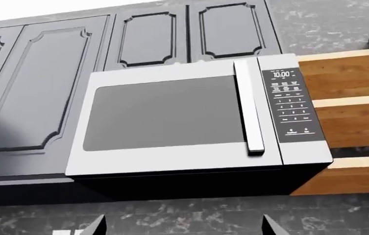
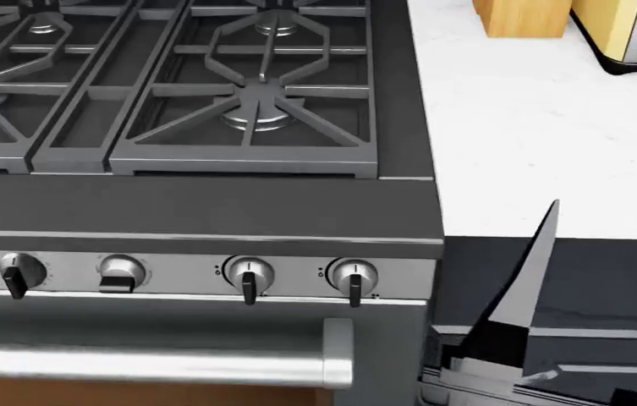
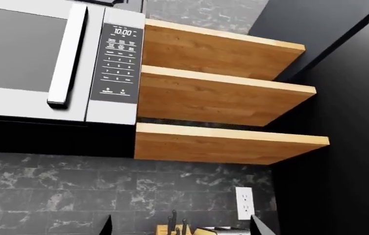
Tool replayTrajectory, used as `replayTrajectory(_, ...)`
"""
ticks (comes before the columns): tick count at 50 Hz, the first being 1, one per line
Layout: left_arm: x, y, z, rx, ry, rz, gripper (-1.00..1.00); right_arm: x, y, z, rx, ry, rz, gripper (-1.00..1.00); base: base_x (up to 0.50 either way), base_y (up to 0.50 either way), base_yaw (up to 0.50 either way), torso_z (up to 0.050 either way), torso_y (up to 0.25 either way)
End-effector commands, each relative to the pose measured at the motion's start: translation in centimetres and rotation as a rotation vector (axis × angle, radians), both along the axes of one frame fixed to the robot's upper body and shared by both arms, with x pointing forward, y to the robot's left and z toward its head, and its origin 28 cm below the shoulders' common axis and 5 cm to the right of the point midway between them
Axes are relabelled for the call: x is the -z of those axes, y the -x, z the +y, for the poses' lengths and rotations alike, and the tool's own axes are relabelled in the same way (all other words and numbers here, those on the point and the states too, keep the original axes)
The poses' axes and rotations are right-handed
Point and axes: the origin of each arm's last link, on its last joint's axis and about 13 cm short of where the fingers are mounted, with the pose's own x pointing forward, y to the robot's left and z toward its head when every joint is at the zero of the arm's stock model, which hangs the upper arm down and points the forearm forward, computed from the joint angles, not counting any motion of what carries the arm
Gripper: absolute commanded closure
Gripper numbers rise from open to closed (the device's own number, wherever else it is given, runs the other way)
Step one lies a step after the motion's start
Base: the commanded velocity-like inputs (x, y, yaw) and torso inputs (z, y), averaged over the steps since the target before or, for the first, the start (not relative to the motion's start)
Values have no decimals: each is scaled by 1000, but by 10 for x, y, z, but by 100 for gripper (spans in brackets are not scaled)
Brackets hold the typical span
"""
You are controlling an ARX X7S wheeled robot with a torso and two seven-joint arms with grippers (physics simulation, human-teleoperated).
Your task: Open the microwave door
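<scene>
Even, soft sim lighting, no blur or glare; faint shadow under microwave [image 1: 191, 122], pics sharp throughout.

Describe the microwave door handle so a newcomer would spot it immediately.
Find the silver over-range microwave mounted under the dark grey panelled cabinets. Its handle is the tall silver vertical bar between the grey door window and black keypad panel, the only raised strip there.

Dark, angular robot parts at the edges of the views

The left gripper [image 1: 183, 226] shows only as two black, pointed fingertips [image 1: 96, 226] — flat-faced and wedge-shaped, no markings visible. The right gripper [image 3: 181, 226] looks the same, two black triangular tips well apart. In the head view a slim grey-to-black tapering blade [image 2: 527, 283] rises to a sharp point over pale stepped metallic casing [image 2: 487, 372] — which arm it belongs to is unclear.
</scene>
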Motion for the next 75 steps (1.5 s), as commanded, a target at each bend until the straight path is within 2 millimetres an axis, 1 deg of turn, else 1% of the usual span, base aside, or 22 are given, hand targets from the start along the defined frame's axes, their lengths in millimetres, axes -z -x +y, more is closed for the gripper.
replayTrajectory(1, -12, 13, 0, 11, -8, -67, -100, -10, 9, 0, -11, 0, -68, -100, 0, 0, 0, 0, 0)
replayTrajectory(18, -16, 19, -2, 20, -14, -97, -100, -14, 18, 0, -68, 16, -129, -100, 19, 0, 0, 0, 0)
replayTrajectory(30, -17, 21, -2, 20, -17, -102, -100, -13, 17, 0, -61, 16, -130, -100, 336, 0, 0, 0, 0)
replayTrajectory(39, -18, 22, -2, 18, -19, -105, -100, -12, 17, 1, -50, 28, -127, -100, 0, -14, 0, 0, 0)
replayTrajectory(70, -19, 22, -2, 19, -19, -106, -100, -12, 17, 1, -48, 38, -132, -100, 0, -365, 0, 0, 0)
replayTrajectory(75, -19, 22, -2, 19, -20, -106, -100, -11, 17, 1, -47, 39, -135, -100, 0, -41, 0, 0, 0)
